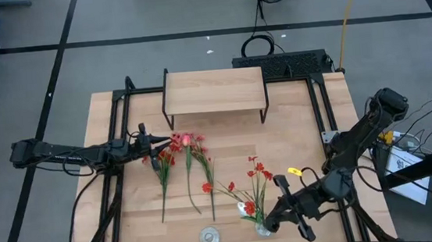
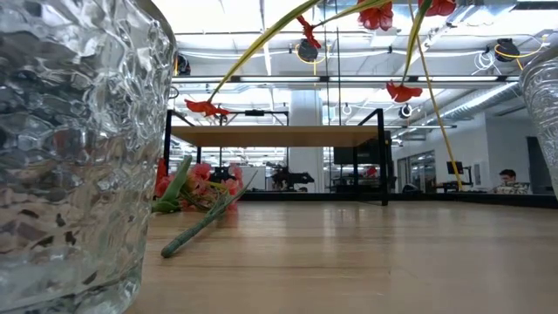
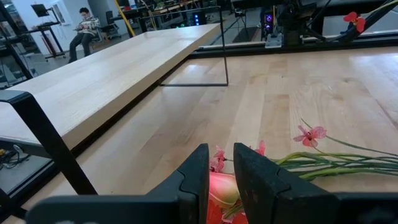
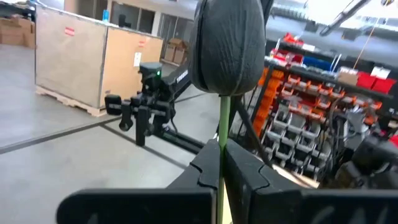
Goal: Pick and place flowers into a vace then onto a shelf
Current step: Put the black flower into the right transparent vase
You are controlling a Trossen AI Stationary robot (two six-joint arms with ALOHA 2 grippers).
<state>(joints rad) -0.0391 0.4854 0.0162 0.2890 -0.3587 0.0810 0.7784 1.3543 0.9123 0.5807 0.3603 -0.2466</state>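
High view: loose flowers lie on the tabletop left of centre, blossoms at the upper end, stalks running down-frame. More stems stand in a glass vase at the lower centre-right, near the front edge. Shelf sits at upper centre, close to the loose blossoms, well apart from the vase group. An empty glass vase stands on the tabletop at lower centre, left of the filled one.

Left gripper reaches in from the left edge, right at the blossom end of the loose flowers. Left wrist view: jaws are narrow, a pink-red blossom sits in the gap between the fingers; can't tell if they actually pinch it. Green stalks trail off to the right of the frame; shelf board runs across the upper left.

Right gripper is at lower right of the high view, just beside the vase. Right wrist view: jaws closed on a thin green stem with a dark bud at its top, upper centre of frame.

Low view: vase glass fills the left side, close to the lens, blocking that part of the tabletop. Stems arch over the top of the frame. Loose flowers lie behind it, with the shelf beyond at mid-frame.
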